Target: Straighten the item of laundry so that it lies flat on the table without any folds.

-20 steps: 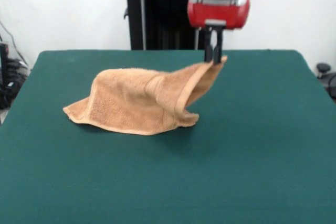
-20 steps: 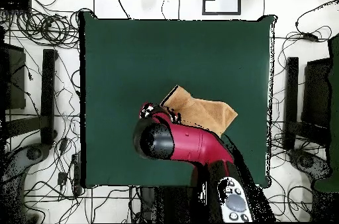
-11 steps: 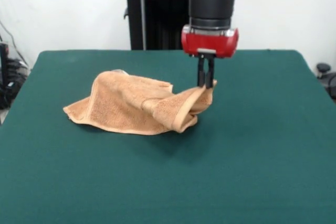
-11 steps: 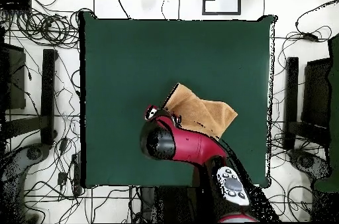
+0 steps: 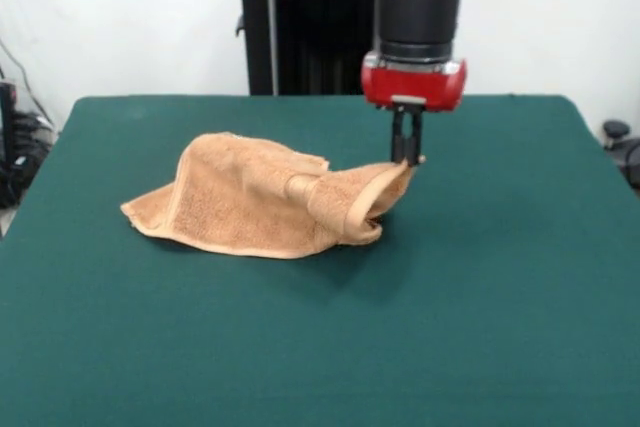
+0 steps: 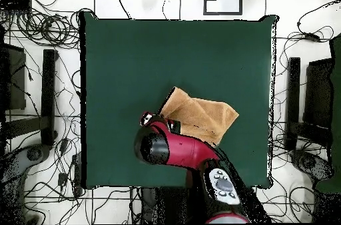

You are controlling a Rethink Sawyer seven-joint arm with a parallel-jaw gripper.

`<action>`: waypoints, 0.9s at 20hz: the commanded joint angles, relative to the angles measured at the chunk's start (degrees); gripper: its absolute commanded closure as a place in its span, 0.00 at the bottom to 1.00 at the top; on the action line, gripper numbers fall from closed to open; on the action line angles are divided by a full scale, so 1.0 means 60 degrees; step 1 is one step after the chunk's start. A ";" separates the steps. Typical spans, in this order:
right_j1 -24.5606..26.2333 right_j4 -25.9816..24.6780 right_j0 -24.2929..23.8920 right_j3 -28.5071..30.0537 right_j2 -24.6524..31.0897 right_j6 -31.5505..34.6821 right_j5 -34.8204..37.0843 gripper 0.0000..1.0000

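The hand (image 5: 406,158), pinched shut on a corner of the towel (image 5: 255,209), is mid-unfolding; next, it likely must draw that corner outward over the counter (image 5: 480,297).

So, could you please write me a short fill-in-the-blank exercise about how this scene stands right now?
1. The gripper is shut on one ____ of the orange-tan towel.
2. The towel rests on a dark ____ table.
3. The held part is raised, so the towel is not yet lying ____.

Missing words: corner; green; flat
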 commanded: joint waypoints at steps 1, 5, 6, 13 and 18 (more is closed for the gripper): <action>-0.1218 0.2092 0.2639 0.0462 -0.1076 0.3533 0.1916 1.00; -0.1133 0.3166 0.4203 -0.0121 -0.2159 0.4381 0.2701 1.00; -0.1077 0.3337 0.4434 -0.0256 -0.2335 0.4503 0.2840 1.00; -0.0802 0.3964 0.5044 -0.0471 -0.2711 0.4560 0.2805 1.00; -0.0938 0.3855 0.4384 0.0111 -0.2088 0.4175 0.2133 1.00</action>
